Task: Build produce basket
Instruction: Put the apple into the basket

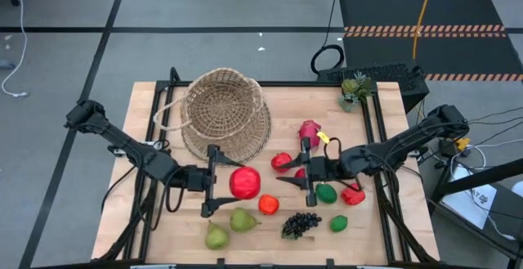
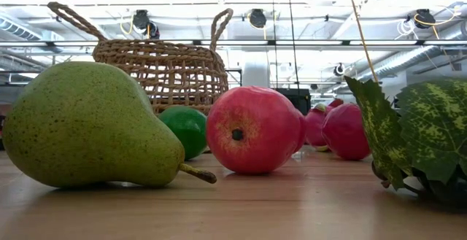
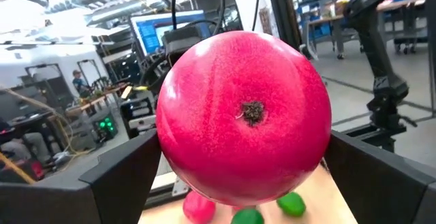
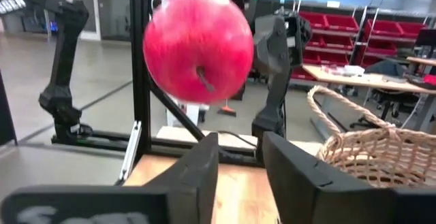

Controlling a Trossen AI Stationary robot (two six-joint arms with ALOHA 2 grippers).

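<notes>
Our left claw is clenched on the big red apple. Its two dark fingers stand very wide and press the fruit from either side. Seen from the right wrist, the apple hangs clear above the desk, stem end turned toward that camera.

Our right claw faces the apple from the other side, near it but not touching. It is released: its fingers stand a little apart with nothing between them.

Moving outward from the left claw, the basket sits just beyond it on the far left part of the desk, its loop handle on the side toward the desk's left edge.

Nearer the front edge we see:
- a small orange-red fruit just beside the held apple
- two pears, close together
- a dark grape bunch

Around the right claw lie:
- a red fruit
- a pink dragon fruit, farther back
- a lime
- a red pepper beside that lime
- a second lime, nearer the front

All of this produce is on the desk, outside the basket. A small potted plant stands at the far right corner, well apart from the rest.
</notes>
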